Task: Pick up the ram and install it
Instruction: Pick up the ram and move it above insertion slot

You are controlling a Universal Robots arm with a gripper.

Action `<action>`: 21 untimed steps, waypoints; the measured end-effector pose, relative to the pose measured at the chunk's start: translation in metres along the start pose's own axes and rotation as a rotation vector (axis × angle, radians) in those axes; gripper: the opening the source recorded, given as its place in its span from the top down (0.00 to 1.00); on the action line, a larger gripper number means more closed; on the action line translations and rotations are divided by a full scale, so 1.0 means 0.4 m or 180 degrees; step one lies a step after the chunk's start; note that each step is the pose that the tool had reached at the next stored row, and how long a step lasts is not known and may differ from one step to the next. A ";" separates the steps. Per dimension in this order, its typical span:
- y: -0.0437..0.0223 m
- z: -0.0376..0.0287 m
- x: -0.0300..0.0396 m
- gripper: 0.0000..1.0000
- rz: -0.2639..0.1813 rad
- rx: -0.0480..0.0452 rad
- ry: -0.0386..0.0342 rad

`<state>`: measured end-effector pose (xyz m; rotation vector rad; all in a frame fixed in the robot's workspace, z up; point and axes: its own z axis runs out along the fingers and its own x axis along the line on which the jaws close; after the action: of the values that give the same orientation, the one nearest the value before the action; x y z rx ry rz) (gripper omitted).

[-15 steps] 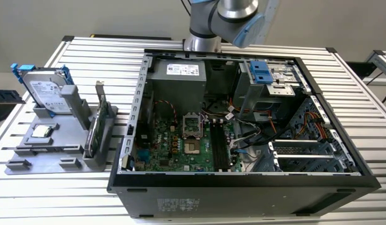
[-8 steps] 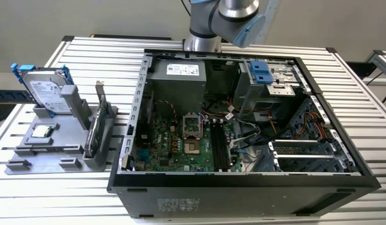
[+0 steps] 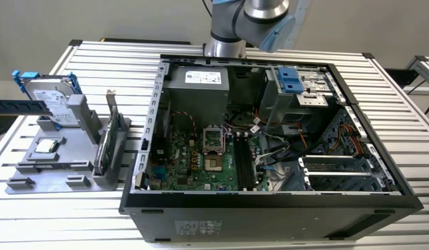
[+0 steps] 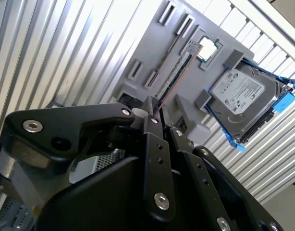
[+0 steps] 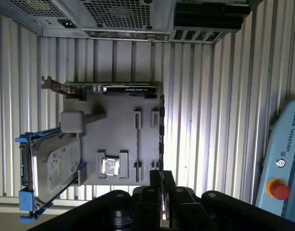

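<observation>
The ram [image 4: 178, 72] is a long, thin dark stick with a row of small chips and a coppery edge. It is held on edge in the air above the grey holder [image 5: 114, 134]. In the first wrist view it is seen edge-on, a mere dark line [image 5: 161, 130]. Its upper edge stands bare.

The gripper [image 4: 156, 107] is held off the holder, at the ram's near end. Its jaws look drawn together at the tips and clasp the ram by its near end.

On the holder are a silver hard drive [image 5: 54, 166] in blue rails at the side far from the ram and a small square chip [image 5: 110, 167] in a pocket mid-holder. A green card [image 5: 114, 89] with a metal bracket sits across the end nearest the open computer case [image 3: 270, 200].

The gripper's body hides the ram's near end in both wrist views. In the exterior view a dark bar [image 3: 20, 107], cut off at that view's left edge, crosses the hard drive. It is the ram.
</observation>
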<state>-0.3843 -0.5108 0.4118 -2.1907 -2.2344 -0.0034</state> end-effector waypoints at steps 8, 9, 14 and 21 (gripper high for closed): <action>0.047 0.000 -0.001 1.00 0.0000 0.0000 0.0000; 0.053 0.000 -0.001 1.00 0.0000 0.0000 0.0000; 0.083 -0.001 -0.002 1.00 0.0000 0.0000 0.0000; 0.124 -0.001 -0.002 1.00 0.0000 0.0000 0.0000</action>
<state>-0.3347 -0.5107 0.4119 -2.1907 -2.2345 -0.0034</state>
